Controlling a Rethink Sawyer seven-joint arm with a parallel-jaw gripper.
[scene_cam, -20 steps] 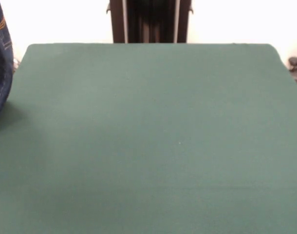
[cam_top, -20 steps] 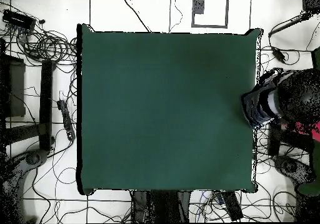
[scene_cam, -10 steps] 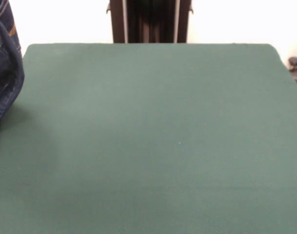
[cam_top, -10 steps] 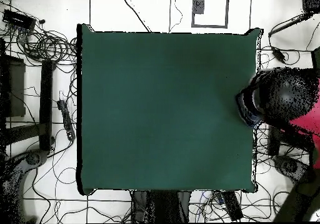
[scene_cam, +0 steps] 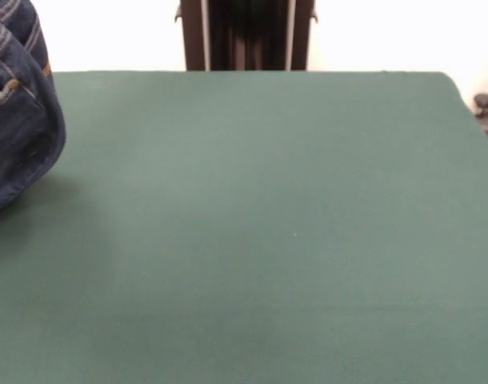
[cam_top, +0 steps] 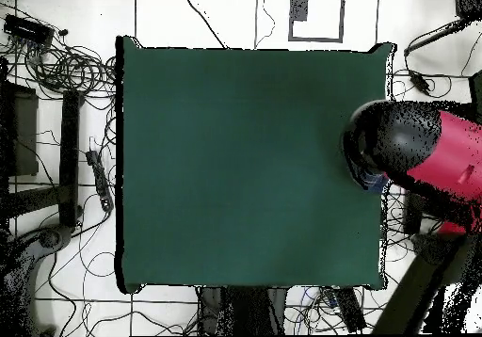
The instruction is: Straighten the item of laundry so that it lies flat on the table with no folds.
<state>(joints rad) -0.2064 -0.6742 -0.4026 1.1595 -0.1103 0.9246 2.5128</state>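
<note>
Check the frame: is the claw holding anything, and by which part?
The claw is in view overhead, and it holds the jeans. My arm at the table edge brings in the bunched jeans; the hold point cannot be told.

One camera is facing me low and close across the table (scene_cam: 292, 232); another is looking straight down, both sharing it.

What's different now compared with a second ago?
The jeans have come further in over the table's left edge in the front view, bunched up. Overhead, my red and black gripper reaches further over that same side. The rest of the green table stays bare.
</note>
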